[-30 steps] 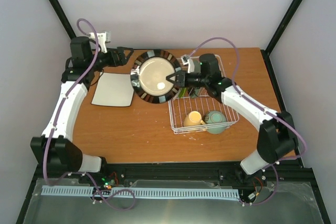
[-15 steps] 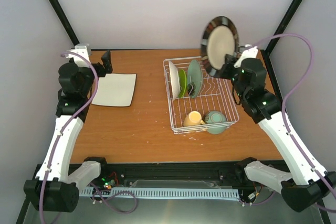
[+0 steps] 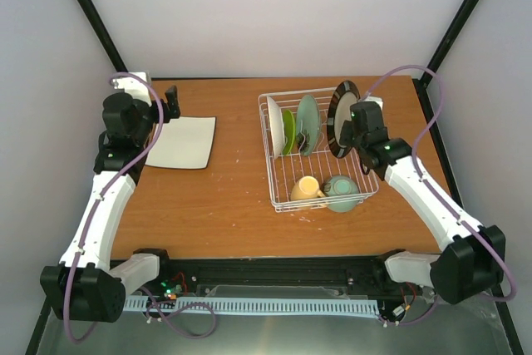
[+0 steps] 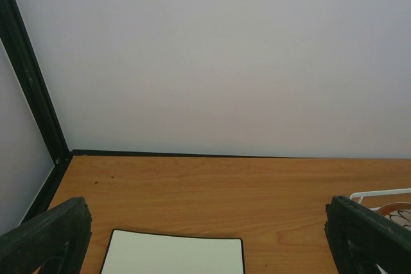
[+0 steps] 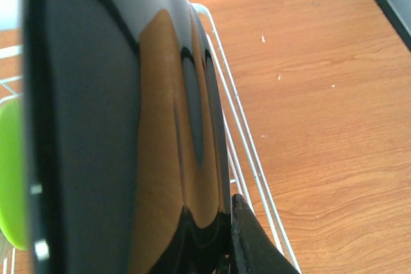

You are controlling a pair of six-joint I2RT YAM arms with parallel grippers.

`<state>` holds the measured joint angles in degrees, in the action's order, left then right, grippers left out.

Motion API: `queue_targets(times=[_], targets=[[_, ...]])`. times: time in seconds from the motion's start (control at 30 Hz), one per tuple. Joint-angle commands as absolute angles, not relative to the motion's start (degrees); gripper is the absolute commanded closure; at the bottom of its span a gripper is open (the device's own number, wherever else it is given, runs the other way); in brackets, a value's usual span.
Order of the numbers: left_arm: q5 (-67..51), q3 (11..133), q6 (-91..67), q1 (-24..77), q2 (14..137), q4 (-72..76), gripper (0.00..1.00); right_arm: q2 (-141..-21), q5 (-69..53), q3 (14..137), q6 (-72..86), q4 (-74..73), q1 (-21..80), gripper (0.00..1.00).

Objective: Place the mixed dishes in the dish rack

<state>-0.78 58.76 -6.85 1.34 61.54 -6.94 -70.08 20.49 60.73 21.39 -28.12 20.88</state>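
Top external view shows the dark-rimmed cream-centred round plate point(image 3: 338, 114), glossy black on its back, held on edge above the right side of the white wire dish rack point(image 3: 281, 174). Its rim is pinched in the closed right end effector point(image 3: 348, 128), whose arm reaches in from the right. The rack holds a whitish plate point(image 3: 273, 126), a lime-green plate point(image 3: 288, 133) and a pale green plate point(image 3: 307, 122) upright, with a yellow mug point(image 3: 306, 188) and a pale mint-green bowl point(image 3: 342, 192) at its near end. The white square mat point(image 3: 183, 141) lies flat on the tabletop point(image 3: 233, 197) below the raised left end effector point(image 3: 171, 101), whose jaws are spread wide and empty.
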Motion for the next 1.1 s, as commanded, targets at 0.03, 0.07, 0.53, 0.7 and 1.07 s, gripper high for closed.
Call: queue_targets(times=[0.03,0.07,0.53,0.7,1.07], targets=[[1.1,61.1,-4.9,1.1,60.6,-7.3,0.00,-71.4,20.4,62.0,20.1,-16.3,20.7,0.97],[1.1,61.1,-4.8,1.1,60.6,-7.3,0.00,-71.9,20.5,61.8,19.5,-15.9,20.7,0.97],[1.7,61.3,-4.3,1.1,61.8,-6.7,0.00,-80.2,19.7,63.6,15.8,-13.6,20.7,0.97],[1.2,61.4,-4.4,1.1,63.4,-7.1,0.00,-85.7,15.7,66.9,16.3,-16.5,20.7,0.97],[-14.2,64.6,-10.2,-6.6,70.6,-15.6,0.00,-87.9,13.6,66.3,18.1,-17.4,20.7,0.49]])
